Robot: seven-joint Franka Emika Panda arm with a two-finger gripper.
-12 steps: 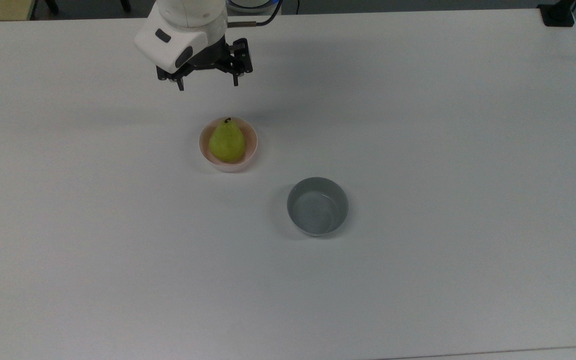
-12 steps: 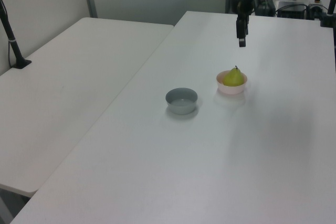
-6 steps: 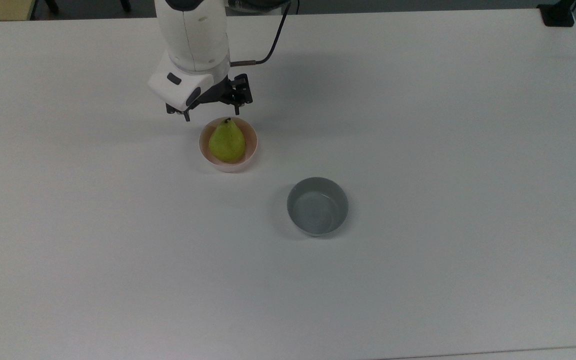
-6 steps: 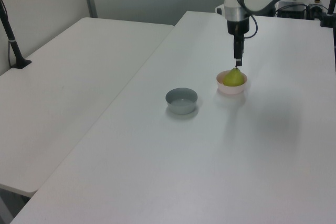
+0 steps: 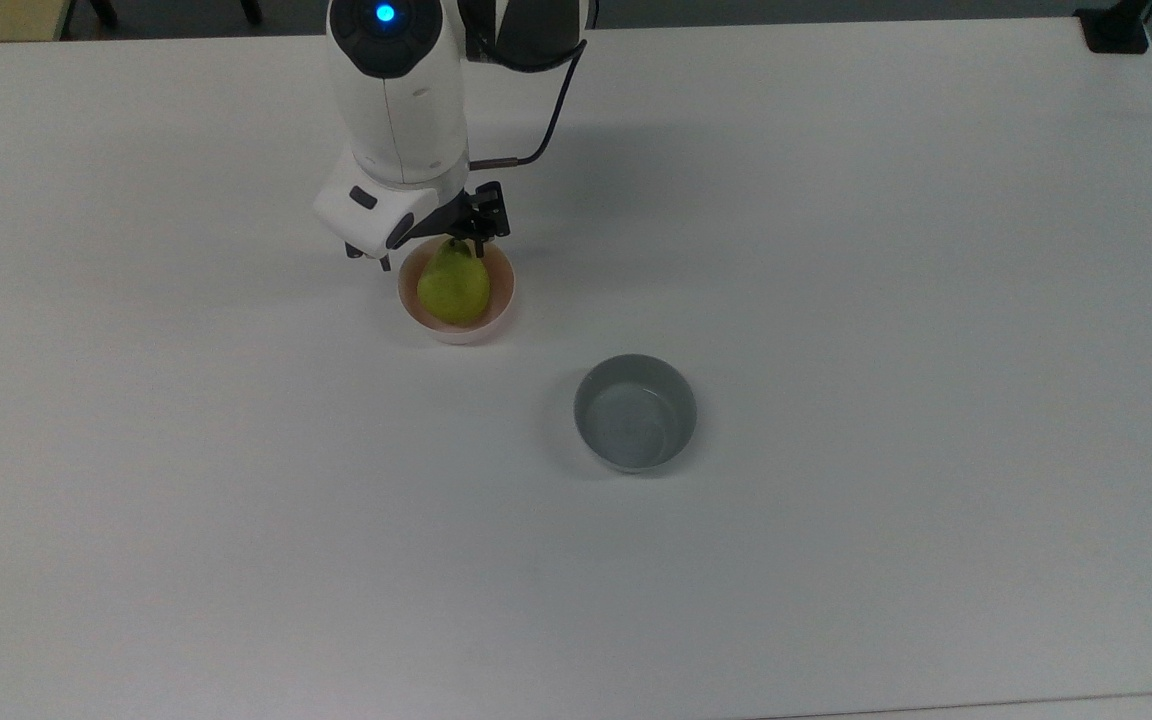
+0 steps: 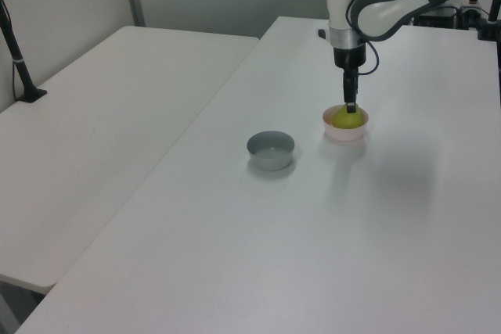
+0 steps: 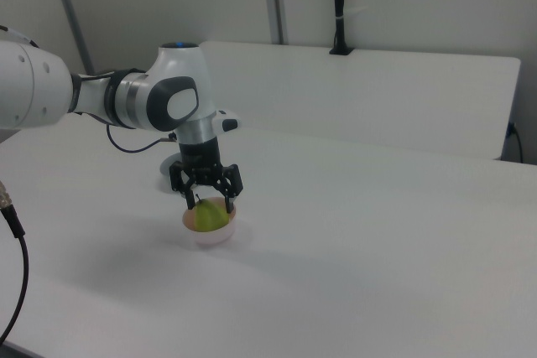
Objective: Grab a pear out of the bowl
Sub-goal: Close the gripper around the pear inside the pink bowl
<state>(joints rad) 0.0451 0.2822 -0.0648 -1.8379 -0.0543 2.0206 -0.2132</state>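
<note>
Pear [image 5: 453, 285] sits upright in the pink bowl [image 5: 502, 301], one of each, on a plain white table [image 5: 836, 250]. One grey bowl [image 5: 635, 412] sits well apart, nearer in the top view. My gripper [image 7: 211, 202] straddles the pear's top, jaws wide.

A smooth, matt white surface [image 5: 836, 250] carries a pale pink bowl [image 5: 496, 310] with a soft satin sheen, ceramic or plastic. In it sits a pear [image 5: 453, 287] with dull, faintly speckled yellow-green skin. A grey bowl [image 5: 635, 412] has a glossier inside that catches the light. The arm [image 5: 398, 100] wears a smooth, glossy white plastic shell; its hand [image 7: 211, 203] is matt black, apparently metal or hard plastic. A black rubbery cable [image 5: 556, 90] trails behind.
</note>
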